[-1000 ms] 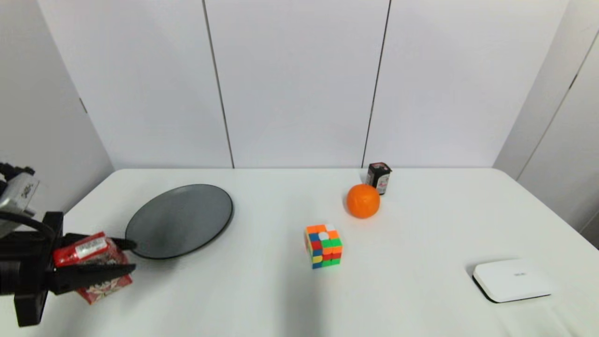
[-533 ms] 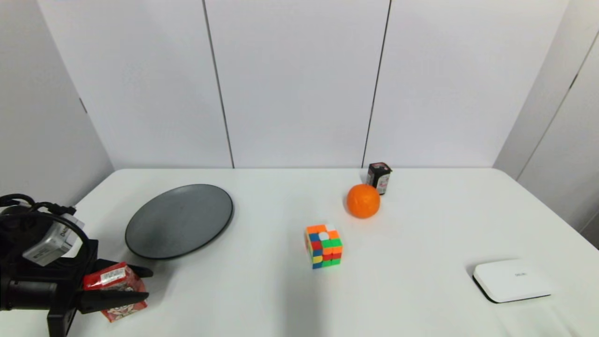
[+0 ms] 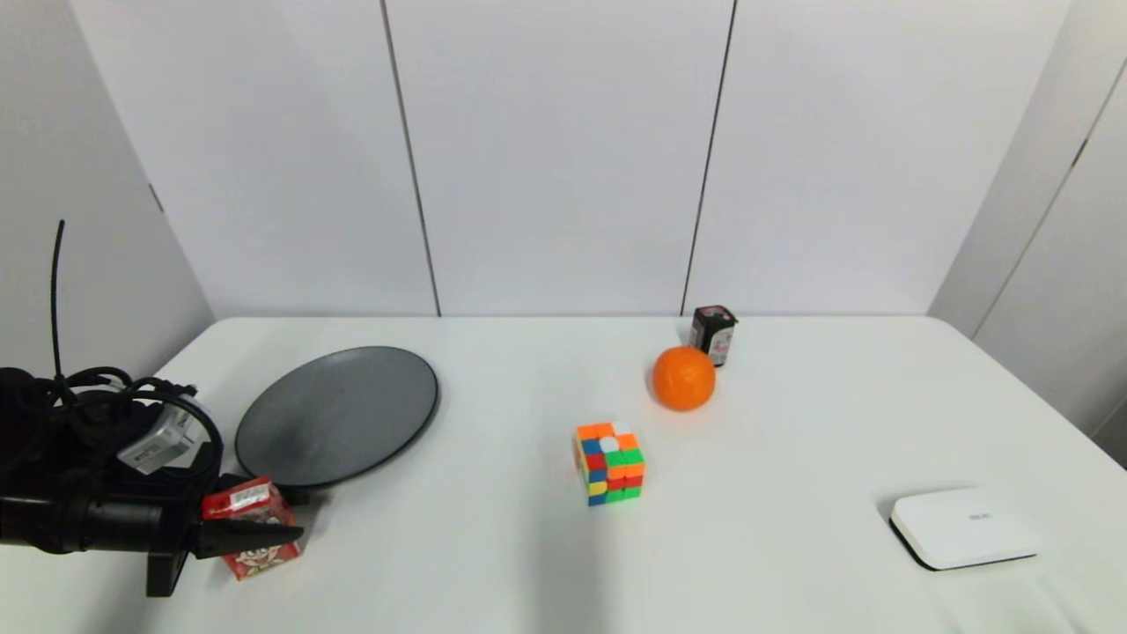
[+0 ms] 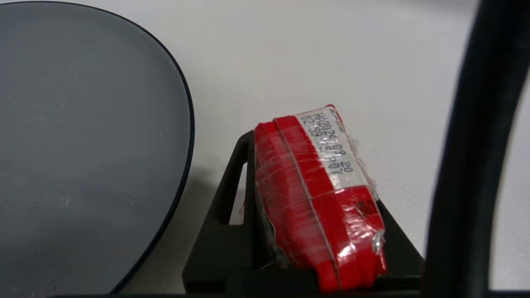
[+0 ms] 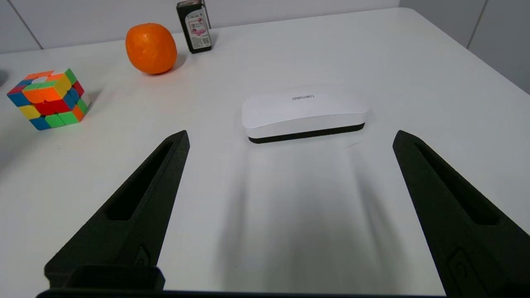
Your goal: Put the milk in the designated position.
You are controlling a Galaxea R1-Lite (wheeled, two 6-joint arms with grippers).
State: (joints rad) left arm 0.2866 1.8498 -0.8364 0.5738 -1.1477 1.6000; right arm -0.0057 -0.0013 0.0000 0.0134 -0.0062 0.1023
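Observation:
The milk (image 3: 253,531) is a small red carton with a white label on top, held between the fingers of my left gripper (image 3: 298,515) at the table's near left. It sits low, at or just above the white tabletop, right in front of the dark grey plate (image 3: 339,414). The left wrist view shows the milk (image 4: 319,198) wrapped in clear film and wedged between the black fingers (image 4: 223,223). My right gripper (image 5: 290,136) stands open with nothing in it, low over the table's near right, out of the head view.
A Rubik's cube (image 3: 609,462) sits mid-table. Behind it are an orange (image 3: 683,378) and a dark black-and-red carton (image 3: 712,333). A white box (image 3: 964,527) lies at the near right, just ahead of the right fingers. A black cable (image 4: 476,145) crosses the left wrist view.
My left gripper has carried the milk down and to the right, from a raised, tilted hold to table level by the plate's near edge. Nothing else moved.

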